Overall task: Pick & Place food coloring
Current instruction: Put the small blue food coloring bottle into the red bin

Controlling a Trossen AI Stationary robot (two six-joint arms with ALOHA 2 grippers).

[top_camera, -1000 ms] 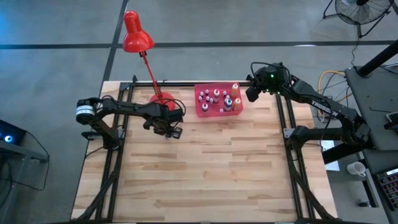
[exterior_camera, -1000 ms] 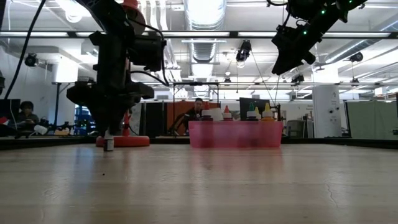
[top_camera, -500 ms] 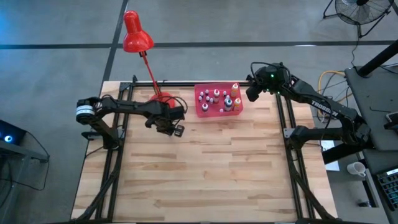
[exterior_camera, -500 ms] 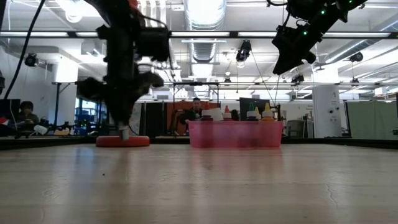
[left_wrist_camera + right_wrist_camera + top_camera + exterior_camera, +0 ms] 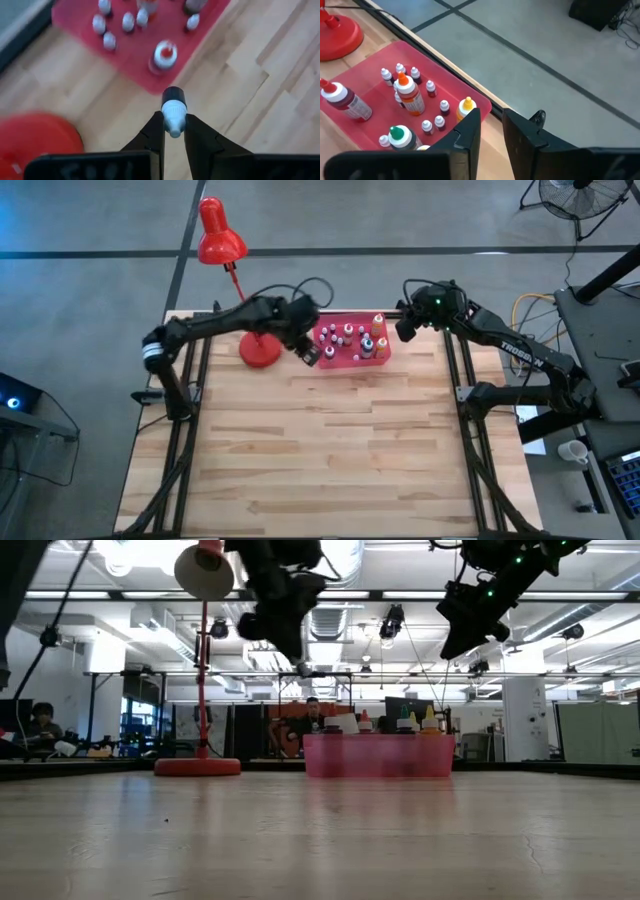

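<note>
1. Nearest my low camera, bare wooden planks of the table (image 5: 320,840) run back with pale grain and faint seams.
2. Further in, I see the red desk lamp (image 5: 222,242) on its round glossy base, thin stem tilted, bell-shaped shade at the top.
3. Just beside the pink tray (image 5: 326,358), at its left edge, my left gripper (image 5: 174,131) hangs well above the wood, its dark fingers clenched on a small bottle (image 5: 173,111) with a whitish-grey ribbed cap and a dark body.
4. Inside the tray, a shallow rectangular pink plastic box, I count several tiny whitish bottles (image 5: 440,106) with pointed caps standing upright.
5. Among them are larger ones: an orange-capped bottle (image 5: 408,93), a dark red bottle with a white collar (image 5: 344,102), a green-capped one (image 5: 400,137) and a yellow-tipped one (image 5: 465,107).
6. At the tray's far right corner my right gripper (image 5: 491,129) hovers above the rim, flat dark fingers parted by a narrow gap, nothing between them.
</note>
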